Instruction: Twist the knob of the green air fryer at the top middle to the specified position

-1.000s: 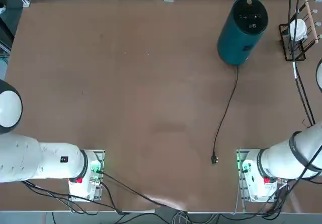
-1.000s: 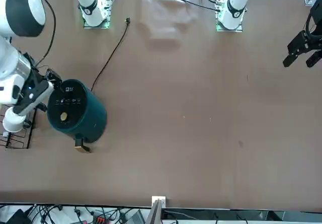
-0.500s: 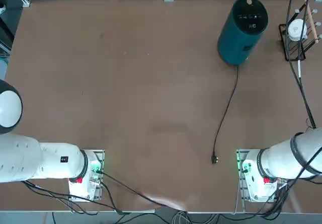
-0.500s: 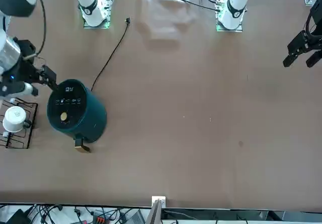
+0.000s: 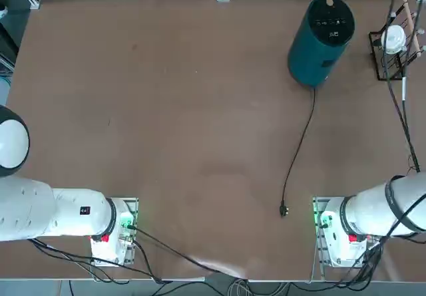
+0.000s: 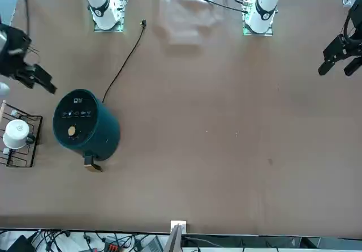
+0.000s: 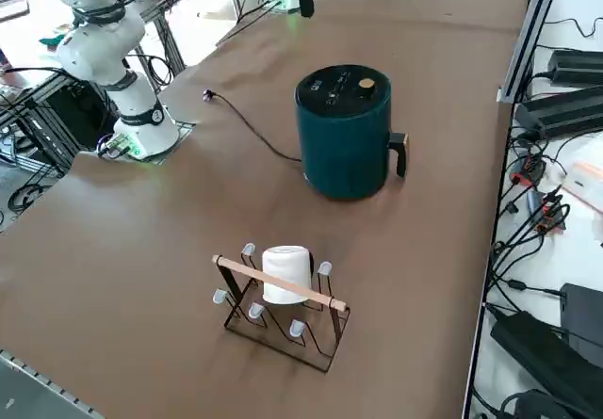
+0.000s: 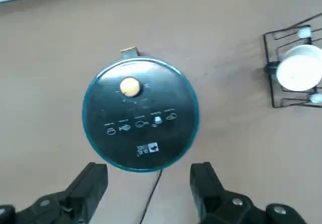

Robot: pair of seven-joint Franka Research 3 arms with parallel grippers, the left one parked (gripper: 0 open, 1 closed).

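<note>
My gripper (image 8: 146,191) hangs spread above the fryer (image 8: 141,114), the knob (image 8: 130,86) ahead of my fingers (image 8: 88,186), untouched. Its setting I can't read; turned already or not, probably unclear.

The right arm (image 7: 104,42) rises from its base at the table's near edge and reaches up over the table's far right part. The right gripper (image 8: 148,186) hangs high in the air, pointing straight down, its two dark fingers (image 8: 88,186) spread wide apart with nothing between them. In the front view the gripper (image 6: 34,77) sits at the far left edge.
</note>
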